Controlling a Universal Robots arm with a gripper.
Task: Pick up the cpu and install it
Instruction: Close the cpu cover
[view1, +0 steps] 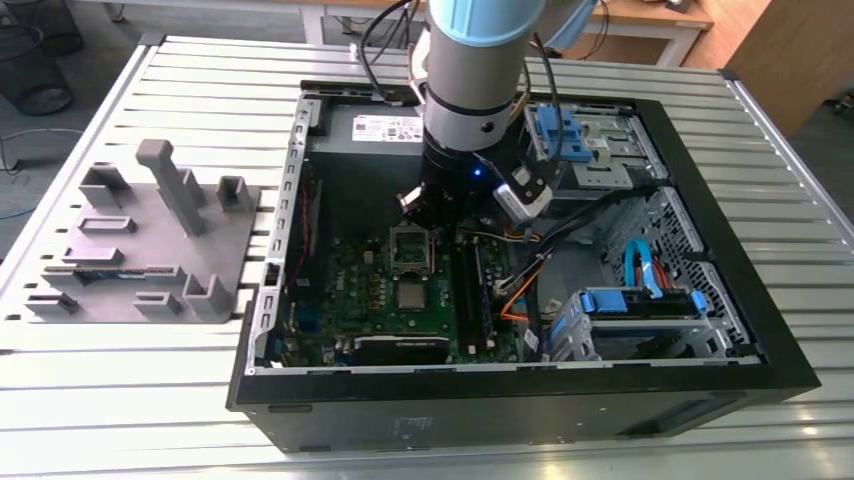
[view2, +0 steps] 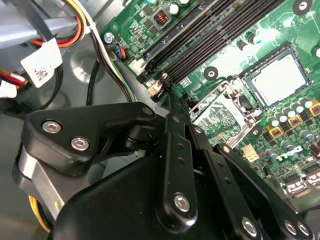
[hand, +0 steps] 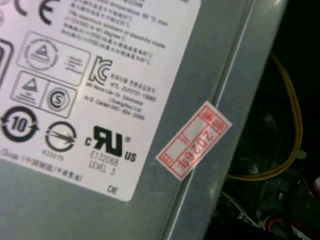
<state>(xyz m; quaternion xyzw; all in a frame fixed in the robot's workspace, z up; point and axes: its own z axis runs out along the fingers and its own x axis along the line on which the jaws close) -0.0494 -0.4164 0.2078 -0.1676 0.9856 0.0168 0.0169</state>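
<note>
The cpu (view1: 411, 293) lies flat inside a dark square frame near the middle of the green motherboard (view1: 350, 292), just beside the long black memory slots (view1: 470, 285). The open computer case (view1: 534, 392) holding the board rests across the middle of the counter (view1: 200, 90). In the second wrist view the chip (view2: 280, 77) appears as a small, thin square with a pale, matte silvery top. Its edges run parallel to the frame and no corner looks lifted. I take the frame for its socket.

A shiny hinged plate (view2: 220, 111) stands open between the chip and the claw (view2: 167, 92). The claw (view1: 430, 212) hangs above the board on the far side of that plate, clear of the chip. It is fully shut, and I see nothing in it.

By my reckoning the chip is already laid in place and the seating is the step in hand. To do this well the chip should sit by its own weight, level on all four sides, and never be pressed or slid, since a thin part like this shifts easily and the contacts beneath would bend. Any motion near it is best kept straight up and down, away from the raised plate and the slots
</note>
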